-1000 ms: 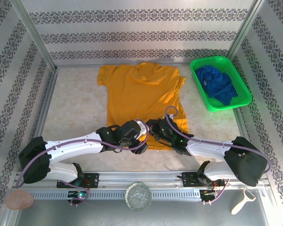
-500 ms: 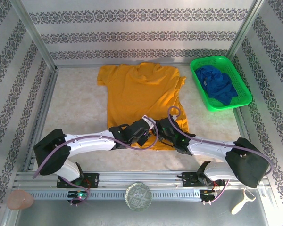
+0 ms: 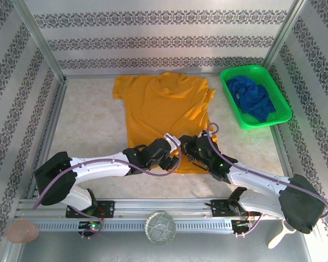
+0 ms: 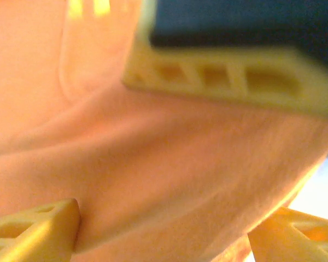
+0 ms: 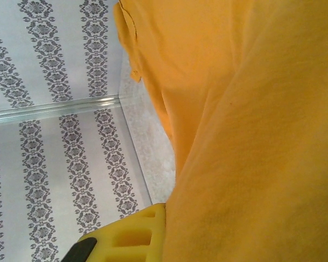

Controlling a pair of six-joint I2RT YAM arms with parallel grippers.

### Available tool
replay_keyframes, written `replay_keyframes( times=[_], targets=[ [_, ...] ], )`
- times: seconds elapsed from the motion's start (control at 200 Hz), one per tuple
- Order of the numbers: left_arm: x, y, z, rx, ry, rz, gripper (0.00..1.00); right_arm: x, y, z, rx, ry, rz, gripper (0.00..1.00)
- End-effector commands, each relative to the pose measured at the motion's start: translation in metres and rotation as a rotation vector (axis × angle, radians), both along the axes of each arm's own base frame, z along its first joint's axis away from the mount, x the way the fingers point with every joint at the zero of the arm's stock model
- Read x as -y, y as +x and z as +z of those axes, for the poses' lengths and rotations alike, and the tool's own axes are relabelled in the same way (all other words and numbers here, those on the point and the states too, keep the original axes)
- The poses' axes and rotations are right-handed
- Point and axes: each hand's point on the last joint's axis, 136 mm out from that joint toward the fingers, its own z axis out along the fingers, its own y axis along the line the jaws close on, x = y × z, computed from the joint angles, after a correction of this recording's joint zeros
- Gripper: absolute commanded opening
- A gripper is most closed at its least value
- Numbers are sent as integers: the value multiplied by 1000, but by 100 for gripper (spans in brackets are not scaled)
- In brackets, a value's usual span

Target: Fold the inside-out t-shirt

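The inside-out t-shirt point(image 3: 164, 109) lies flat, mustard yellow, collar toward the far wall. Both grippers meet at its near hem. My left gripper point(image 3: 172, 156) stands open: in the left wrist view its yellow fingertips point(image 4: 33, 232) sit wide apart with a fold of the t-shirt point(image 4: 153, 164) bulging between them. Just above that fold is a finger of the right gripper point(image 4: 224, 76). My right gripper point(image 3: 188, 154) is shut on the hem. In the right wrist view one yellow finger point(image 5: 131, 234) shows beside the cloth point(image 5: 251, 136), which drapes over the other.
A green basket point(image 3: 246, 69) at the far right holds a dark blue garment point(image 3: 252, 97). Bare table point(image 3: 87, 125) lies left of the shirt. Patterned walls close three sides. A glass dish point(image 3: 160, 227), a peeler point(image 3: 281, 234) and a pink object point(image 3: 23, 231) lie by the near rail.
My left gripper has slid right along the hem until it sits against the right gripper. The right arm's elbow has swung out and down to the right, with its gripper staying on the hem.
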Motion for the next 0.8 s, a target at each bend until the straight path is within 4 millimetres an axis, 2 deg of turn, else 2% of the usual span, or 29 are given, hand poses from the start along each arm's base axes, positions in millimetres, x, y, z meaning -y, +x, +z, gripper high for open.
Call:
replay_keyframes(
  times=[0.0, 0.095, 0.155, 0.19, 0.27, 0.305, 0.385, 0.43, 0.44, 0.465, 0.56, 0.624, 0.709, 0.794],
  targets=[
    [0, -8, -16, -34, 34, 1, 80, -7, 4, 22, 52, 42, 24, 0],
    [4, -2, -23, -27, 50, 23, 80, -8, 4, 21, 48, 44, 26, 0],
    [6, 7, -24, -2, 63, 51, 73, -7, 3, 22, 49, 46, 25, 0],
    [5, 14, -21, 19, 59, 81, 60, -6, 2, 21, 49, 47, 22, 0],
    [6, 28, -8, 28, 1, 126, 12, -1, 0, 20, 50, 49, 15, 0],
    [5, 33, -1, 26, -20, 139, 0, 1, 0, 21, 55, 52, 13, 1],
    [2, 38, 16, 12, -49, 144, 0, 11, -4, 20, 71, 49, 3, 34],
    [0, 39, 28, -4, -67, 133, 0, 18, -7, 23, 86, 48, -9, 45],
    [1, 39, 31, -8, -75, 130, 0, 22, -10, 13, 72, 32, -10, 47],
    [0, 39, 37, -18, -83, 129, 0, 27, -13, 8, 72, 20, -16, 48],
    [-2, 41, 63, -48, -107, 121, 0, 41, -27, -6, 77, -7, -17, 43],
    [-4, 42, 74, -61, -102, 117, 0, 47, -36, -17, 85, -17, -22, 34],
    [-4, 43, 85, -80, -99, 108, 0, 48, -47, -17, 129, -29, -10, 19],
    [-1, 43, 96, -92, -103, 91, 0, 40, -56, -12, 178, -65, 21, 10]
  ],
)
